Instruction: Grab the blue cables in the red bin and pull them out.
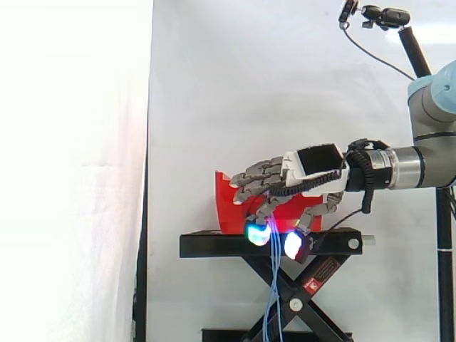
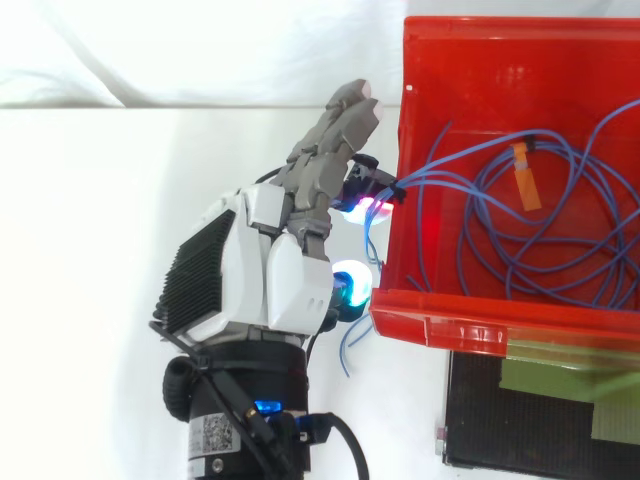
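Hanging just outside the red bin's [image 2: 412, 150] left wall in the top view, the hand [image 2: 265, 275] sits with its palm turned toward the bin and its fingers curled in toward the wall's upper edge, open near a few strands of the blue cables [image 2: 440, 176]. Those strands cross over the wall's rim from inside the bin to the glowing fingertips [image 1: 258, 234], which are held apart close to the bin's outer face. Beyond the hand, on the side away from the bin, lies open white space, and the arm reaches in from the lower edge of the top view (from the right edge in the side view, level with the bin). In the side view the loose strands drop straight down from between the pads, past the front edge of the stand's top plate and in front of its crossed legs. Inside the bin the rest of the cables lie in loose overlapping loops across the floor, most of them toward the right and front walls, with an orange tag [image 2: 526, 178] on the bundle near the middle. The bin rests on the flat top of a black stand [image 1: 214, 246], with a white curtain [image 1: 249, 85] behind.
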